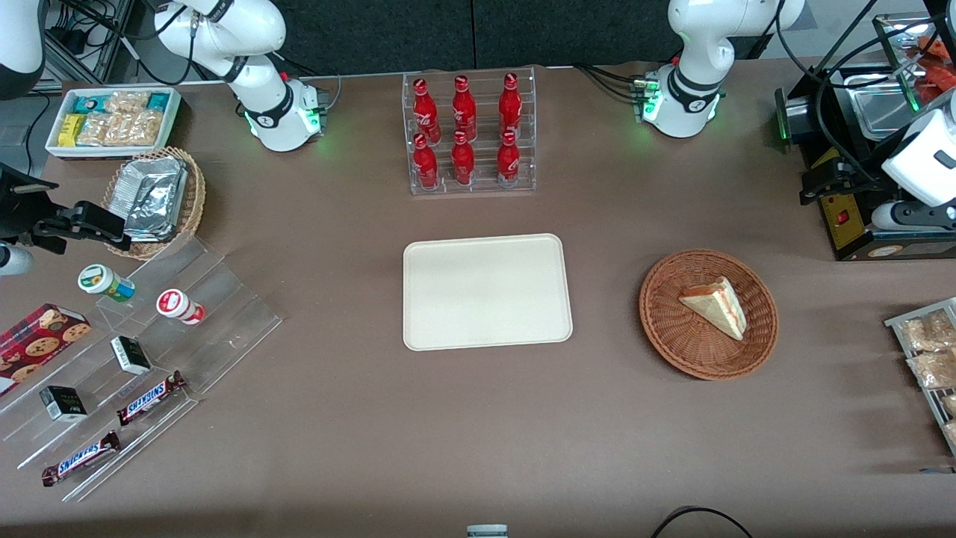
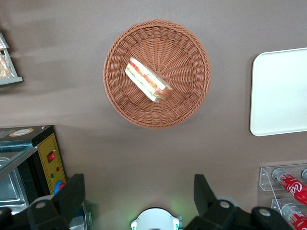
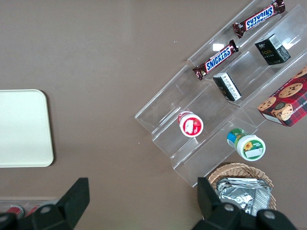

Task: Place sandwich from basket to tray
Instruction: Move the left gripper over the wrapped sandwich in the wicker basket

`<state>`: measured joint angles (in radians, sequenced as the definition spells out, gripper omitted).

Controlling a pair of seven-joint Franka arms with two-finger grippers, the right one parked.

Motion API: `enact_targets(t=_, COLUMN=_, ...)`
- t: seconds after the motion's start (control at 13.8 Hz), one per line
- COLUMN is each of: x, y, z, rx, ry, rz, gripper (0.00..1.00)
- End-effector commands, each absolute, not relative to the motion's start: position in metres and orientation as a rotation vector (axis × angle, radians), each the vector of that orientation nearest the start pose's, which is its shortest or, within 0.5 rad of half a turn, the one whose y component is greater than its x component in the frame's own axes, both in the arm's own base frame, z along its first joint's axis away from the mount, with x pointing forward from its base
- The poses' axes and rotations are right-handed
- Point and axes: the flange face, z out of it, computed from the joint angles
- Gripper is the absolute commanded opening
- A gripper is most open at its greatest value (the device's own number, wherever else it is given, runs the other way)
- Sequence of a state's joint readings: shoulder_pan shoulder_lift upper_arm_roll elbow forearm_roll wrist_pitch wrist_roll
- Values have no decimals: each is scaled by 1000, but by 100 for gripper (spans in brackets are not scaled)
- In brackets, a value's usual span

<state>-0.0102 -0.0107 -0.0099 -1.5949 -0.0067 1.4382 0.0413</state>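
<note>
While the sandwich [image 1: 715, 305] lies flat in the basket [image 1: 676, 341], untouched, the good approach looks like coming straight down and closing the 2 fingers across its bread faces, gently, so the filling stays put. The gripper [image 2: 139, 194] hangs high above the table, near the basket at the working arm's end, pointing down, fingers spread wide and empty. The tray [image 1: 487, 291] sits bare beside the basket.

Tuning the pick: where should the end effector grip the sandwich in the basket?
Come from above with the open end effector and pinch the sandwich across its two bread faces, mid-length. It lies alone mid-basket, long and narrow, with the filling edge up.
</note>
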Motion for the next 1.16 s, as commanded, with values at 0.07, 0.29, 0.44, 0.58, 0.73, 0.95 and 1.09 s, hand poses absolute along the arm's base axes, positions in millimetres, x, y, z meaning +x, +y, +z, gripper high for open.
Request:
enact_targets(t=0.07, x=539, y=-12, z=609, rx=-3128, ry=105, rz=238, gripper=100)
enact_targets(t=0.29, x=555, y=-14, z=568, rx=-3094, ry=-35, rz=300, gripper=100)
enact_targets(t=0.44, x=558, y=-15, z=525, rx=-3077, ry=-229, rz=289, gripper=100)
enact_targets(t=0.58, x=558, y=-15, z=483, rx=-3050, ry=-391, rz=284, gripper=100)
enact_targets(t=0.73, x=556, y=-16, z=453, rx=-3029, ry=-600, rz=230, gripper=100)
enact_targets(t=0.95, x=547, y=-19, z=400, rx=-2943, ry=-968, rz=121, gripper=100)
enact_targets(t=1.09, x=539, y=-19, z=371, rx=-2903, ry=-1185, rz=47, gripper=100)
